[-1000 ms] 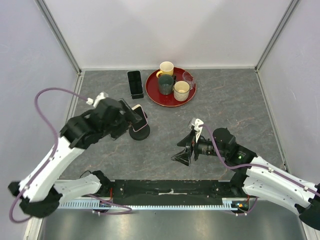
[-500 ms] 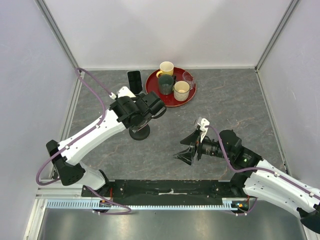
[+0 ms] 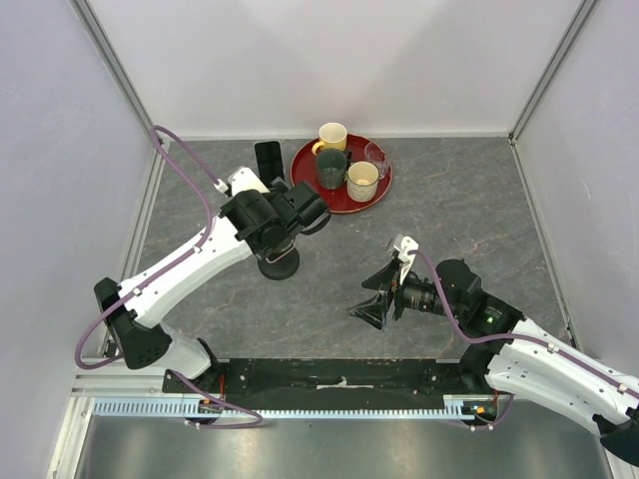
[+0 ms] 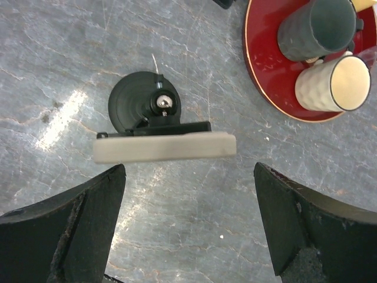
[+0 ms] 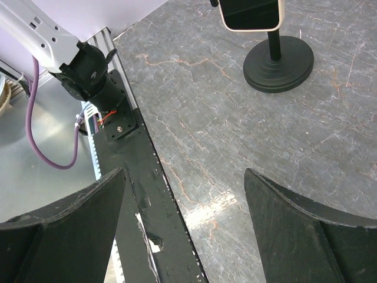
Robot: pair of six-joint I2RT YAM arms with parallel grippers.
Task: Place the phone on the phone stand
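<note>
The phone (image 4: 165,147), with its cream case edge facing up, rests on the holder of the black phone stand (image 4: 136,103), apart from any finger. It shows screen-on in the right wrist view (image 5: 250,15) above the round base (image 5: 278,71). In the top view only the stand base (image 3: 279,263) shows; my left wrist covers the phone. My left gripper (image 4: 188,224) is open and empty, above and just beside the phone; it also shows in the top view (image 3: 308,213). My right gripper (image 3: 371,297) is open and empty, right of the stand, near the front edge (image 5: 182,224).
A red tray (image 3: 340,198) at the back holds a dark mug (image 3: 330,169), a cream mug (image 3: 361,181), a yellow mug (image 3: 331,136) and a glass (image 3: 375,155). A black slab (image 3: 269,165) lies left of it. The black front rail (image 5: 141,194) is at the table's front edge.
My left arm has swung from the left side of the stand to over it and stayed open. The right gripper has shifted slightly to the right.
</note>
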